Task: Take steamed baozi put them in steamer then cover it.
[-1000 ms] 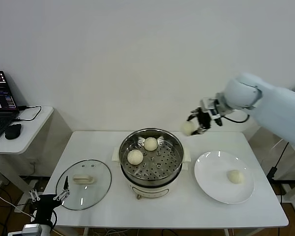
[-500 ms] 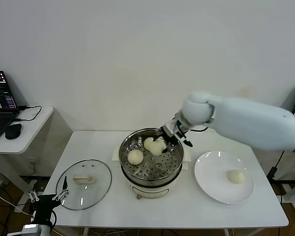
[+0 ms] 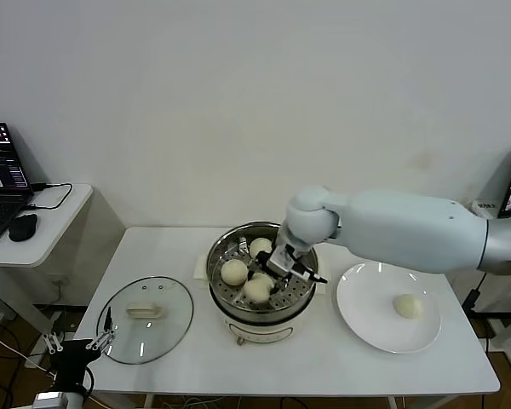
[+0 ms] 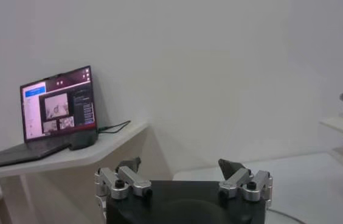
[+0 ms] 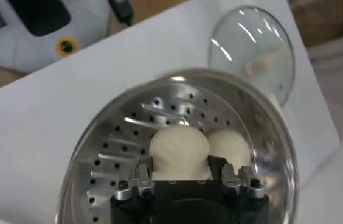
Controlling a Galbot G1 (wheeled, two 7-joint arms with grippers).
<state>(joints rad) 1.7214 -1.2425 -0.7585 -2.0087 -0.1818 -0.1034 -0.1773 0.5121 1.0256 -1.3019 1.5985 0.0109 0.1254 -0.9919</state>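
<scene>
The steamer [image 3: 255, 328] stands mid-table, steel tray [image 5: 117, 152] inside. My right gripper [image 3: 266, 283] reaches down into it, shut on a cream-white baozi [image 3: 256, 291], which sits low over the tray's near side. In the right wrist view the held baozi [image 5: 179, 151] fills the gap between the fingers of that gripper [image 5: 180, 170], with another baozi [image 5: 230, 148] right beside it. Two more baozi [image 3: 261, 247] [image 3: 233, 272] lie in the tray. One baozi [image 3: 407, 305] rests on the white plate [image 3: 366, 290]. The glass cover [image 3: 145, 317] [image 5: 253, 52] lies flat left of the steamer. My left gripper [image 3: 78, 342] [image 4: 180, 167] hangs open off the table's front left corner.
A side table [image 3: 43, 230] with a laptop [image 4: 59, 103] and a mouse [image 3: 22, 227] stands at the far left. The white plate is to the steamer's right, near the table's right edge. A wall runs close behind the table.
My right arm swung from behind the plate over to the steamer and lowered the baozi into the tray's near side. The left arm has stayed put.
</scene>
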